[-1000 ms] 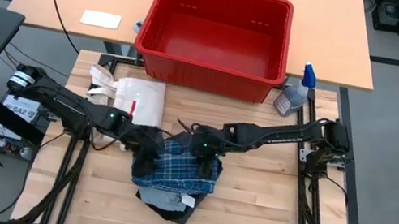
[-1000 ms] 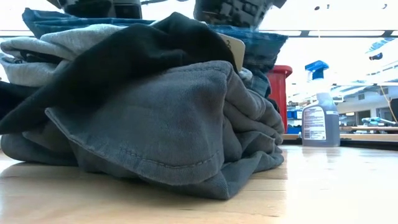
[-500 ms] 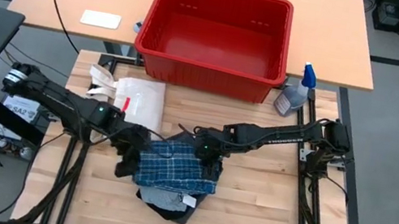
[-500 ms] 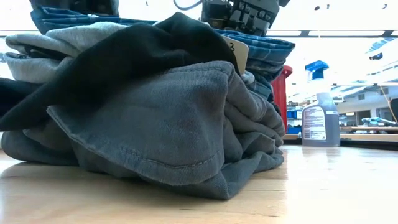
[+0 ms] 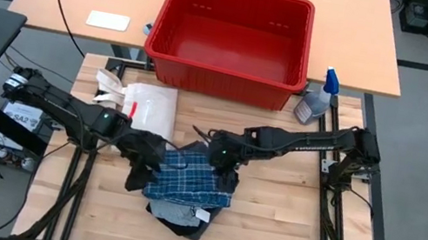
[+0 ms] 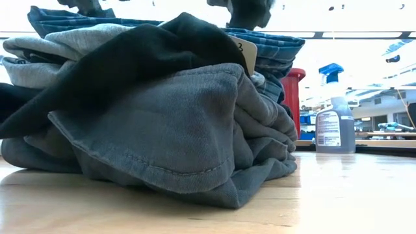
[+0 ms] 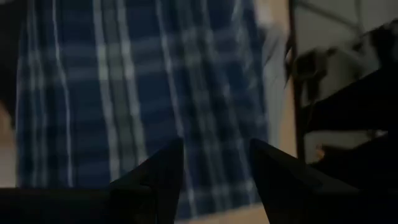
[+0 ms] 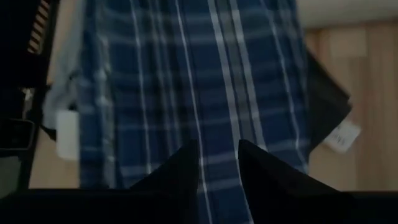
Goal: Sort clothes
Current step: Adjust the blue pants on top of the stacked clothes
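Observation:
The blue-and-white plaid piece [image 5: 190, 178] lies spread flat on top of the pile at the table's middle. Under it are the black piece [image 6: 149, 58] and the dark charcoal-grey shorts [image 6: 175, 130], which rest on the table. My left gripper [image 5: 146, 154] hovers open over the plaid's left edge, and the plaid [image 7: 155, 93] shows through the gap between its fingers. My right gripper [image 5: 225, 159] hovers open over the plaid's far right corner, with the plaid [image 8: 205, 81] below it. In the low view both grippers [image 6: 88, 6] [image 6: 247, 10] stand just above the pile.
A red plastic bin [image 5: 230, 39] stands beyond the table's far edge. A spray bottle [image 5: 316, 103] stands at the far right corner. A cream-white tote bag [image 5: 141, 105] lies at the far left. Bare wood [image 5: 284, 221] lies right of the pile.
Both grippers have gone up off the top of the pile. The plaid piece stays spread on the pile.

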### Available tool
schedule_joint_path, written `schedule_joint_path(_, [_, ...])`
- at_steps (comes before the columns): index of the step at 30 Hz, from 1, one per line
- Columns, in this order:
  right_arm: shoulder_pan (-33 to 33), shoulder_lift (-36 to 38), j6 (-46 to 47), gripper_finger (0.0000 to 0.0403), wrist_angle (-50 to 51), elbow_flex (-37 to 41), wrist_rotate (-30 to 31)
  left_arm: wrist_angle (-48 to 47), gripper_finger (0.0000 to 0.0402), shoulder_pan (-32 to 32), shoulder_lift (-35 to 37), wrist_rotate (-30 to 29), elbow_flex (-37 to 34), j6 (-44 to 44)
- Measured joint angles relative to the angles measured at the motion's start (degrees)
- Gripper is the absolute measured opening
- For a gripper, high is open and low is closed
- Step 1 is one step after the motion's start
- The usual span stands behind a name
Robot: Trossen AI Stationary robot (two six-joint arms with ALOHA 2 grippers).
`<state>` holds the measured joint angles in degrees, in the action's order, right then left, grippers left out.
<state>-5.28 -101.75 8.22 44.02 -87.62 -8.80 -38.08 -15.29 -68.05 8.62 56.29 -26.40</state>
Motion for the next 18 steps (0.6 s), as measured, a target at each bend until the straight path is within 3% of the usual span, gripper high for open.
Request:
schedule_joint_path(7, [0.4,0.0,-2.2,0.0123,1.1,-6.3,1.6,7.5,0.0188,0.1,0.0,-1.1,0.0,-0.7])
schedule_joint_path(13, [0.9,0.0,-3.5,0.0123,-3.8,-7.8,1.9,15.1,0.0188,0.1,-0.2,-11.4,0.0,2.5])
schedule_joint_path(18, [0.8,-0.3,-3.5,0.0123,-8.1,-7.1,1.9,15.3,0.0188,0.6,-0.6,-18.6,-0.1,8.1])
